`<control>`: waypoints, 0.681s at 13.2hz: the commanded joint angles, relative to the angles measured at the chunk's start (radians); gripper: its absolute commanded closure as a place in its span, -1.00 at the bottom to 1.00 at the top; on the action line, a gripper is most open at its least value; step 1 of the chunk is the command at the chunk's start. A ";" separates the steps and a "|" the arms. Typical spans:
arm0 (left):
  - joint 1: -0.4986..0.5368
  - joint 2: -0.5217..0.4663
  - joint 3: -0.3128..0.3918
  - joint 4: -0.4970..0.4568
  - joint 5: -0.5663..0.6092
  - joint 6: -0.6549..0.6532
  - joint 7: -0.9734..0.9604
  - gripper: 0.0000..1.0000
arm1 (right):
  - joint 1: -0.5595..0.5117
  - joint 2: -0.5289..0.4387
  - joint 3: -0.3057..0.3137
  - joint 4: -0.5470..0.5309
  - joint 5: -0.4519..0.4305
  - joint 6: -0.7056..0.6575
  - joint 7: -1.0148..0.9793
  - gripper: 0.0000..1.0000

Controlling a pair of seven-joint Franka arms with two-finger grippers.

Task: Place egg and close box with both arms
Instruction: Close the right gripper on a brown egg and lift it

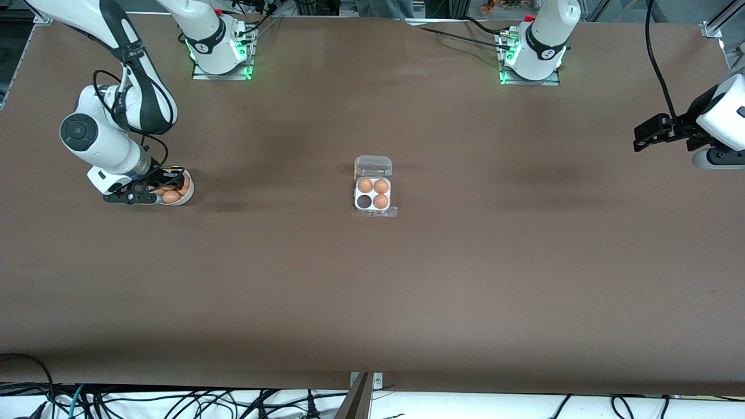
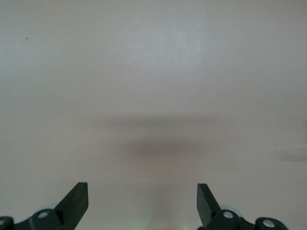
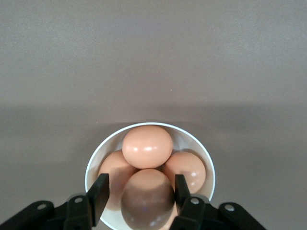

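Note:
The box (image 1: 372, 194) sits mid-table with its clear lid (image 1: 373, 166) open. It holds three brown eggs (image 1: 380, 186); the cell (image 1: 364, 201) nearer the front camera, toward the right arm's end, is empty. A white bowl (image 1: 186, 191) with several brown eggs stands at the right arm's end of the table. My right gripper (image 1: 165, 187) is down in the bowl (image 3: 204, 151). It is open (image 3: 141, 191), with a finger on each side of one egg (image 3: 146, 196) and a small gap showing. My left gripper (image 1: 639, 138) waits open (image 2: 142, 196) and empty above bare table.
The brown table (image 1: 372, 291) stretches wide around the box. Cables hang along the edge nearest the front camera. The arm bases (image 1: 218, 52) stand at the table's farthest edge.

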 commanded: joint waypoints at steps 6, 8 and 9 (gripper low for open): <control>0.006 0.019 0.000 0.026 -0.012 -0.013 0.027 -1.00 | -0.005 -0.002 -0.001 0.003 -0.013 0.007 -0.024 0.24; 0.007 0.019 0.000 0.028 -0.012 -0.013 0.027 -1.00 | -0.005 -0.002 -0.001 0.009 -0.013 0.007 -0.027 0.37; 0.007 0.019 0.000 0.026 -0.012 -0.013 0.027 -1.00 | -0.005 -0.002 -0.001 0.010 -0.013 0.007 -0.028 0.37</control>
